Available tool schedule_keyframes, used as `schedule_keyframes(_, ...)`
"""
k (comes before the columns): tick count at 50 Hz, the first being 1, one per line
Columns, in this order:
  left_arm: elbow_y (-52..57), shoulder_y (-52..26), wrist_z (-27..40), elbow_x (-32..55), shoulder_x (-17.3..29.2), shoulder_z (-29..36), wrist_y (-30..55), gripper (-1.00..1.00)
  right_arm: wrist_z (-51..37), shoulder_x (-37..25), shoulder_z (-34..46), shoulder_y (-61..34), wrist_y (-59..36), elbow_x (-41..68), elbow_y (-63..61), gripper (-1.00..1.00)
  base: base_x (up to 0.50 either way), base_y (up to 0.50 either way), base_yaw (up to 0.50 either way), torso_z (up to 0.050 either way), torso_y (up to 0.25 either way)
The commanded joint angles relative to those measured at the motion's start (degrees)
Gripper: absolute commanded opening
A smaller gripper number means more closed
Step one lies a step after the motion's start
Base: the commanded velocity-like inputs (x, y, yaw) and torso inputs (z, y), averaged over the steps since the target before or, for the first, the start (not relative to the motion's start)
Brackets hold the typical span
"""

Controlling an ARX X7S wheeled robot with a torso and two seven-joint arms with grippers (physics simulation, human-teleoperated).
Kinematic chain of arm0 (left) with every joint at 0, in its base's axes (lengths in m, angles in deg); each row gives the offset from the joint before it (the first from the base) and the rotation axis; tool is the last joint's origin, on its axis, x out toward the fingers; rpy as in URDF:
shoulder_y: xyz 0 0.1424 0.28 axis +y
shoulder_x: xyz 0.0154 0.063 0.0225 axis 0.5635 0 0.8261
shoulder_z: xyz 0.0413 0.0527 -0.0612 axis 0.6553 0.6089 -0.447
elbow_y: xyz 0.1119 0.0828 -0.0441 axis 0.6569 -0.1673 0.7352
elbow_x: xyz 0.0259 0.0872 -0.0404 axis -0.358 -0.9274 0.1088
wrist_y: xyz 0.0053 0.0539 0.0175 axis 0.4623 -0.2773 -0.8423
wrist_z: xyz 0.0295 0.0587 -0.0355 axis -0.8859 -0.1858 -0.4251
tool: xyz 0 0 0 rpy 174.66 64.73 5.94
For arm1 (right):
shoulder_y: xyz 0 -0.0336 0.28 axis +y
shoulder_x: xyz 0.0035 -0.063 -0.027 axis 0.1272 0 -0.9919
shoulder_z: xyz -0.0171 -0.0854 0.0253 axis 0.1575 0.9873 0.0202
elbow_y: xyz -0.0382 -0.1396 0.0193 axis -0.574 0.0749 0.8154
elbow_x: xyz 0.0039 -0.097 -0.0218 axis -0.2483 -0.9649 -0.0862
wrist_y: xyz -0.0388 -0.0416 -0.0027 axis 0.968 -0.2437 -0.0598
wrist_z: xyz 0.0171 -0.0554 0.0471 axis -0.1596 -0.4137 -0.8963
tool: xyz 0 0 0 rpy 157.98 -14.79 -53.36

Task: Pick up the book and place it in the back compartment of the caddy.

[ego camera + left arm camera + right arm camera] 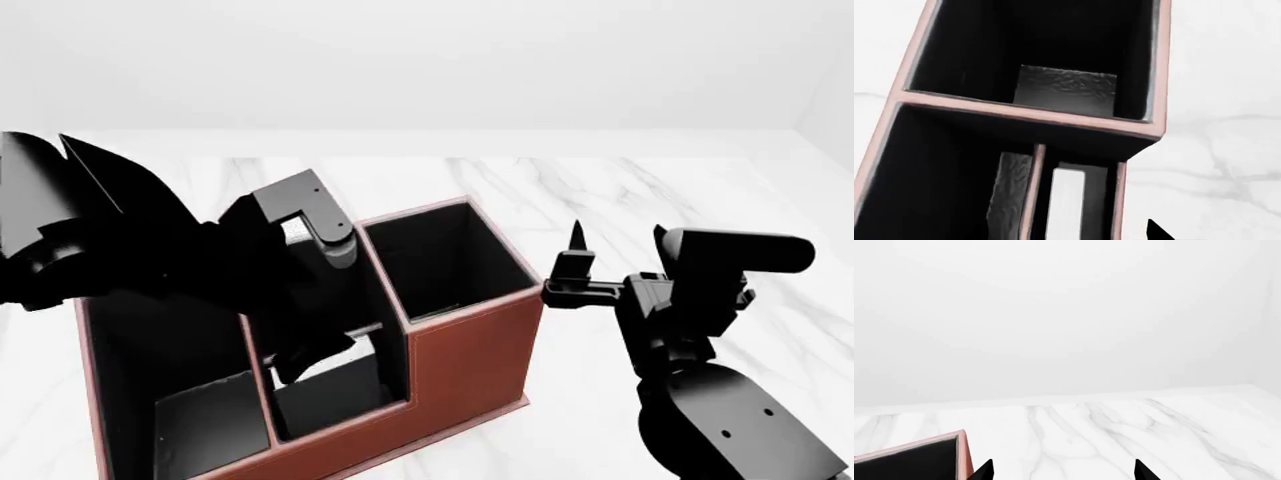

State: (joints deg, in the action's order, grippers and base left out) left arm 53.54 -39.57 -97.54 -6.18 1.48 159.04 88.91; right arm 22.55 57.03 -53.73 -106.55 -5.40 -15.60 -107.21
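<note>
Left gripper (314,355) grip unreadable over caddy (467,350); book (1067,207) upright in narrow slot; right gripper (1063,471) spread, idle; lifting out could snag a divider.

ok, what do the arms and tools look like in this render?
Both arms are plain matte black with no markings, cables or sleeves visible. The left arm is built from smooth, rounded housings. The right arm has a rounded base link with small screw dots. The right tool ends in thin, pointed black fingertips.

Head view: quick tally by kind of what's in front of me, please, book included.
caddy: 1
robot arms: 2, left arm and right arm
marble table: 1
book: 1 visible here; the left arm hides part of the caddy
Total: 5
</note>
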Motion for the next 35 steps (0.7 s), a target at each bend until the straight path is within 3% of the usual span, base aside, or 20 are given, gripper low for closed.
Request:
schedule_keyframes(1, 6.4, -4.6, 6.4, 6.6, 2.3, -3.5, 6.6, 1.0, -0.3, -0.2, 0.1, -0.3, -0.5, 0.5, -0.9, 1.0, 0.0, 0.0, 0.0, 0.0, 0.0)
schedule_keyframes(8, 6.8, -4.2, 7.1, 6.8, 2.7, -3.8, 6.2, 1.0, -0.5, -0.4, 0.2, -0.6, -0.7, 0.5, -1.2, 1.0, 0.0, 0.0, 0.0, 0.0, 0.0)
schedule_keyframes(13, 6.9, -3.8, 12.1, 9.1, 4.1, -5.8, 6.3, 1.0, -0.8, -0.5, 0.3, -1.3, -1.1, 0.6, -1.5, 1.0, 0.0, 0.0, 0.0, 0.0, 0.0)
schedule_keyframes(14, 6.6, -3.0, 18.6, 14.1, 5.7, -8.4, 6.5, 1.0, -0.9, -0.6, 0.3, -2.1, -1.5, 0.6, -1.5, 1.0, 0.0, 0.0, 0.0, 0.0, 0.0)
schedule_keyframes(15, 6.8, -2.9, 19.0, 14.4, 5.7, -8.5, 6.6, 1.0, -1.0, -0.6, 0.3, -2.1, -1.5, 0.6, -1.5, 1.0, 0.0, 0.0, 0.0, 0.0, 0.0)
schedule_keyframes(17, 7.3, -1.4, 26.6, 19.9, 7.8, -11.8, 4.5, 1.0, -1.1, -0.8, 0.0, -3.3, -2.1, 1.0, -1.8, 1.0, 0.0, 0.0, 0.0, 0.0, 0.0)
schedule_keyframes(22, 9.5, 2.3, 34.4, 24.6, 11.5, -14.8, -0.4, 1.0, -1.4, -0.8, 0.2, -5.5, -2.6, 1.0, -2.1, 1.0, 0.0, 0.0, 0.0, 0.0, 0.0)
schedule_keyframes(35, 18.1, 9.0, 38.2, 26.8, 18.7, -18.8, -10.6, 1.0, -1.7, -0.7, 0.6, -11.2, -4.7, 2.1, -3.4, 1.0, 0.0, 0.0, 0.0, 0.0, 0.0)
